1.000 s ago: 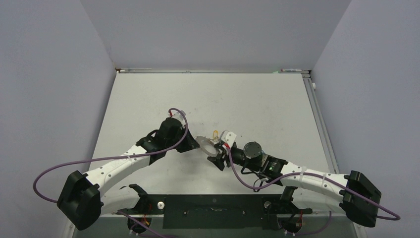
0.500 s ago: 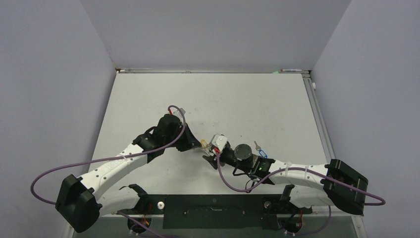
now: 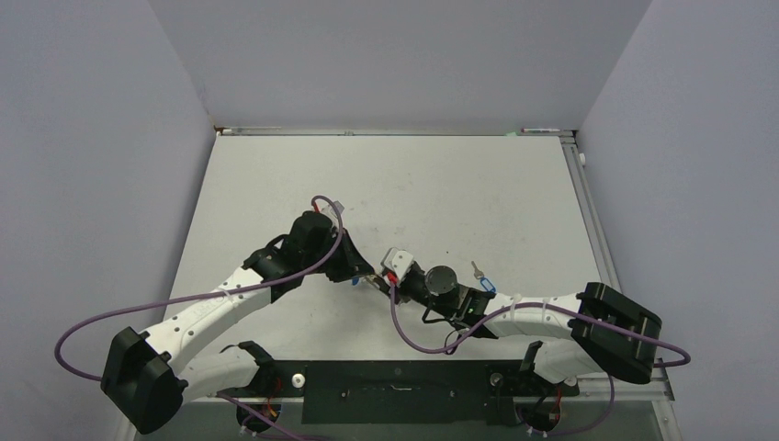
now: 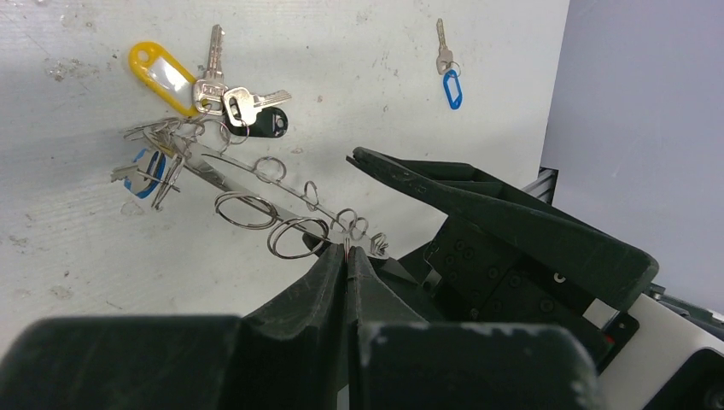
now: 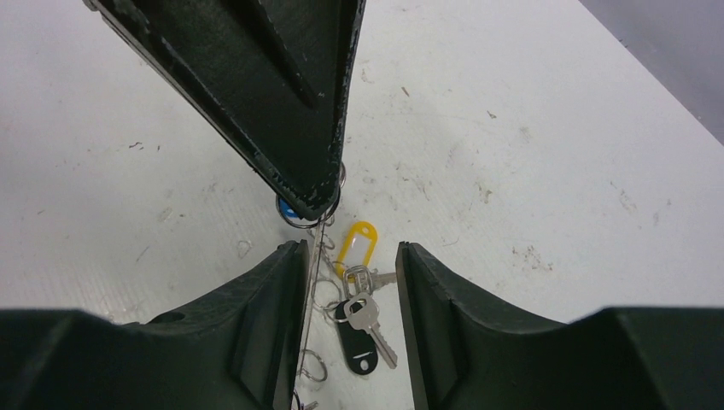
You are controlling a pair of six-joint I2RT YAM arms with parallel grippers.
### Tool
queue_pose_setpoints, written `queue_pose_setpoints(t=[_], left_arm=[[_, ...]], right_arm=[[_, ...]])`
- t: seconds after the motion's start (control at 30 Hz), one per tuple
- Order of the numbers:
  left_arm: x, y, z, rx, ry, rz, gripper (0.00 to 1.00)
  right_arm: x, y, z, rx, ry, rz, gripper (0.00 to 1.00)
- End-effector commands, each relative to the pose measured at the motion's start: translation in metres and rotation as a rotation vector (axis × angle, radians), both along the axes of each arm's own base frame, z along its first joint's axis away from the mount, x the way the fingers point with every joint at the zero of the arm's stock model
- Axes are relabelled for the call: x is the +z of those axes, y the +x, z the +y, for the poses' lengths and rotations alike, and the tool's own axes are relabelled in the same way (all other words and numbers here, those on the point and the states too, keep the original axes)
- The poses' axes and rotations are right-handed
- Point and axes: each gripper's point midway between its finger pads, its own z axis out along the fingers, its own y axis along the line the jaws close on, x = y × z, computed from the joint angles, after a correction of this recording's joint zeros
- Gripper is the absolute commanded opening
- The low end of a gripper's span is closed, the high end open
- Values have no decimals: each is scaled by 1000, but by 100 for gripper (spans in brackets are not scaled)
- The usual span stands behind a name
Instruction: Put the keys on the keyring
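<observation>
Top external view has your two arms meeting low over the middle of the table point(image 3: 478, 184). The left arm stretches in from the near left corner and the right arm lies almost flat from the near right. Their tips sit just beside each other, so you cannot read either grip from up there.

Go to the left wrist camera. The left gripper point(image 4: 346, 259) is pinched fully closed on one end of the keyring point(image 4: 256, 177), which slants away from the fingers with small rings hanging along it. At its far end, above the table, hangs a bunch of keys point(image 4: 224, 96) with a yellow tag point(image 4: 160, 68), a black tag point(image 4: 271, 122) and a blue one partly hidden.

The right wrist camera gives you what the others do not. The right gripper point(image 5: 348, 256) is parted and holds nothing, with one finger on either side of the keyring's wire and the bunch below. The left gripper's dark finger fills the top of that view and hides the held end.

One loose key point(image 3: 479, 273) with a blue tag lies on the table well apart from the bunch, beside the right arm's wrist.
</observation>
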Motion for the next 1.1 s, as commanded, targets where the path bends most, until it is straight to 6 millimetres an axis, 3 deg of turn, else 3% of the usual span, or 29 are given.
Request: queue_pose_setpoints(t=[0.0,0.53,0.7,0.83,1.07], left_arm=[[36,1,-8,-27,-79,-50,0],[38,-15,-17,-113,-115,16,0],[36,-18,-19,-140,-107,30,0],[36,-21,-19,-150,-107,36,0],[41,-20,-19,-148,-111,27,0]], right_arm=[[43,5,18,27,121,-105,41],[60,-14,25,163,165,-157,15],[71,-16,21,175,194,-162,15],[69,-12,22,173,180,-132,22],[63,-11,20,165,177,-126,15]])
